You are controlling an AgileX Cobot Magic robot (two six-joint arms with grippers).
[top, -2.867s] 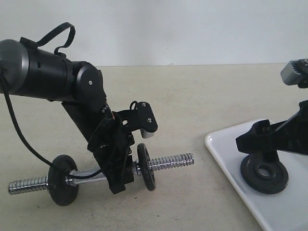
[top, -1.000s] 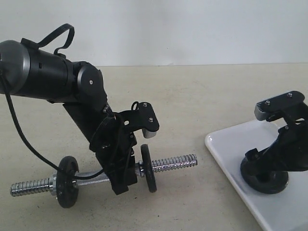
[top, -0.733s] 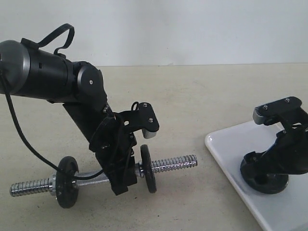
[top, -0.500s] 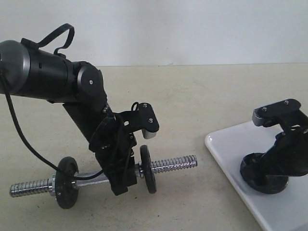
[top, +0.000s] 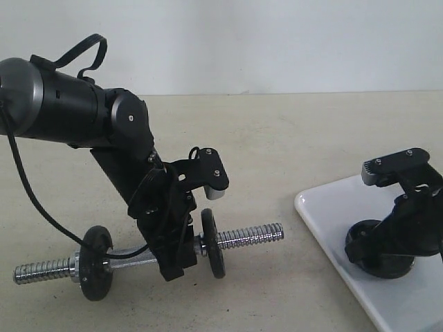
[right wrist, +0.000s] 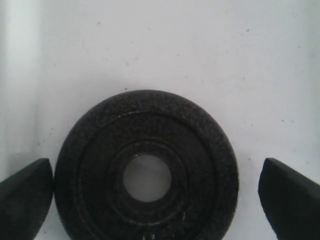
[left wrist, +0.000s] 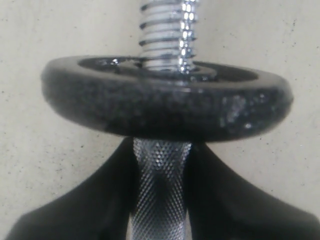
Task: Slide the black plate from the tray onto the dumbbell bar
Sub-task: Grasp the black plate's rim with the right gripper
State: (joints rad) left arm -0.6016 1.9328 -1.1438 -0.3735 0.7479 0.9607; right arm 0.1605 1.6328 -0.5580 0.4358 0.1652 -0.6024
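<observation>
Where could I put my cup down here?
The widest bare stretch of table lies beyond the dumbbell bar and the tray. A narrower gap runs between the bar's threaded end and the tray's corner. It is crowded where the left claw grips the bar and the right claw straddles the black plate.

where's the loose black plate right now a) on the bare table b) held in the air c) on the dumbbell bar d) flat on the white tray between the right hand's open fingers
D: the black plate lies flat on the tray, with the fingers of the right hand spread either side of it.
</observation>
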